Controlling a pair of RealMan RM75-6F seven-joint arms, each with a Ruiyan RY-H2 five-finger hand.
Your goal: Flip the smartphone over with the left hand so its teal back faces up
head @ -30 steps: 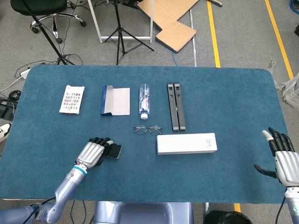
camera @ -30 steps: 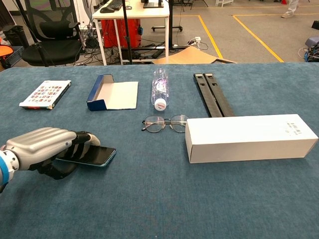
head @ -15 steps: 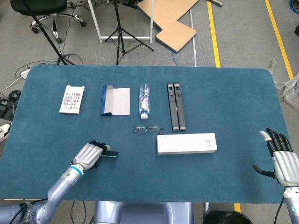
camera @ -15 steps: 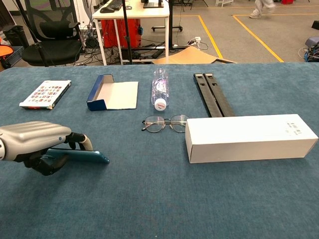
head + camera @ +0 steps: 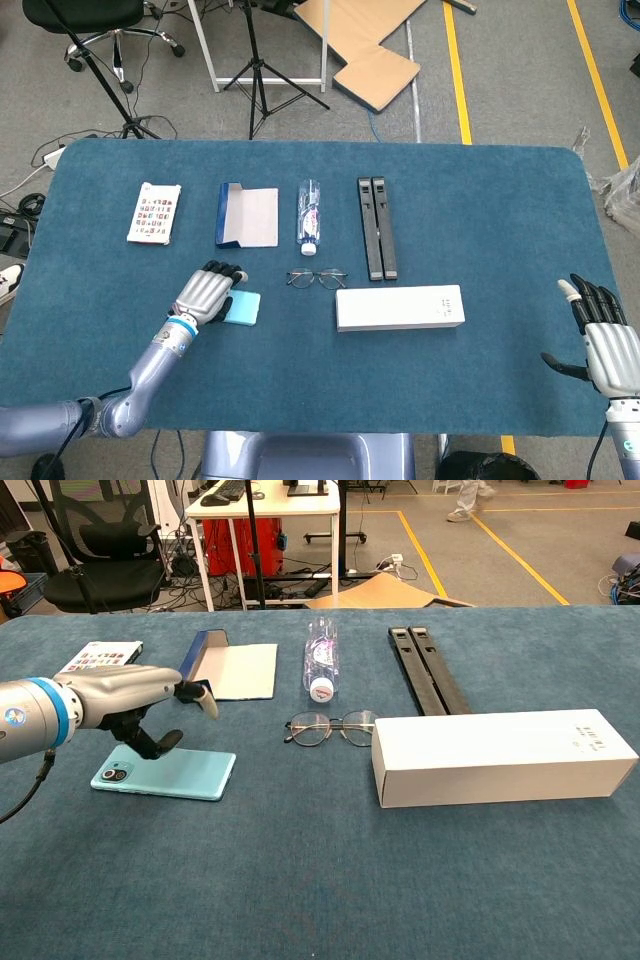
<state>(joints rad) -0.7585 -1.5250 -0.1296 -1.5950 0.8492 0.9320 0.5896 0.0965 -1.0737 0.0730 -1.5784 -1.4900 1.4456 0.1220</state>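
The smartphone [image 5: 243, 307] [image 5: 165, 773] lies flat on the blue table [image 5: 490, 200] at the front left, teal back and camera bump facing up. My left hand [image 5: 206, 292] [image 5: 130, 698] hovers just over its left end, fingers half bent and holding nothing. The thumb [image 5: 155, 744] points down to the phone's far edge; I cannot tell whether it touches. My right hand [image 5: 603, 340] is held above the table's front right corner with fingers spread and empty, seen in the head view only.
Along the back row lie a printed booklet [image 5: 154, 212], an opened blue box [image 5: 246, 215], a water bottle [image 5: 309, 212] and two black bars [image 5: 377, 226]. Glasses [image 5: 317, 278] and a long white box [image 5: 399, 307] sit right of the phone.
The left hand lifted the phone on edge, turned it over and let go. The phone now lies teal side up, and the hand has risen above it. The right hand stayed put.
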